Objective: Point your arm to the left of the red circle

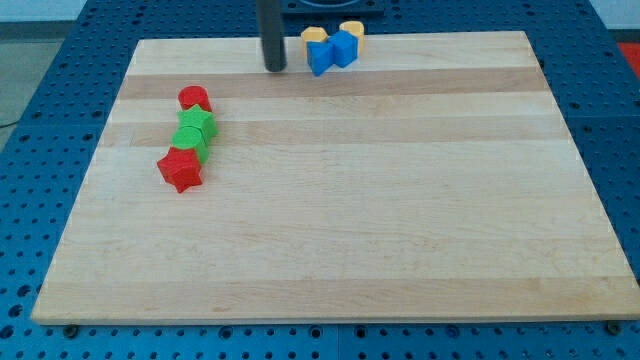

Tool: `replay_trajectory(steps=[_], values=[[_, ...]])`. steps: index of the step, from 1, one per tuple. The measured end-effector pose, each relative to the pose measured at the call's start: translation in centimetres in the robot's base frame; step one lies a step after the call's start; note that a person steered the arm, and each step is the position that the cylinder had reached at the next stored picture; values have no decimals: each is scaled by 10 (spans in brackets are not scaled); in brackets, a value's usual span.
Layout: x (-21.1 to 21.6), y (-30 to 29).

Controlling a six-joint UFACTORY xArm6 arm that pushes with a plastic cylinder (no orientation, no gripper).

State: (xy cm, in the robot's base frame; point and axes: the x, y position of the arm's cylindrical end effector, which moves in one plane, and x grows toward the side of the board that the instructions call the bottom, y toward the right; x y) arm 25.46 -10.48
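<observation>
The wooden board [330, 250] lies closest, and its whole lower half is bare. Higher up, at the left of the frame, four small blocks sit in a little line, touching one another. At the bottom of the line is a red star [180, 170]. Above it are two green blocks [195, 130]; their shapes are hard to make out. At the top sits the red circle [194, 98].

The red circle looks small, hard and light, so a soft nudge would likely make it slide on the smooth wood. It needs no holding here. The rod should stop on the bare wood just left of it, without bumping it.

The arm ends in a dark rod standing straight up at the top of the frame. There is no hand to open or close. My tip [275, 69] rests on the board, well apart from the red circle and to its right. Just right of the tip sit two blue blocks [330, 52] and two yellow blocks [332, 33], bunched together.
</observation>
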Motion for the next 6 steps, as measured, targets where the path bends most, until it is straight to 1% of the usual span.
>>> replay_trajectory(steps=[1, 2, 3, 4, 5, 6], values=[[-20, -43], [-30, -113], [-14, -172], [36, -174], [74, -165], [90, -127]])
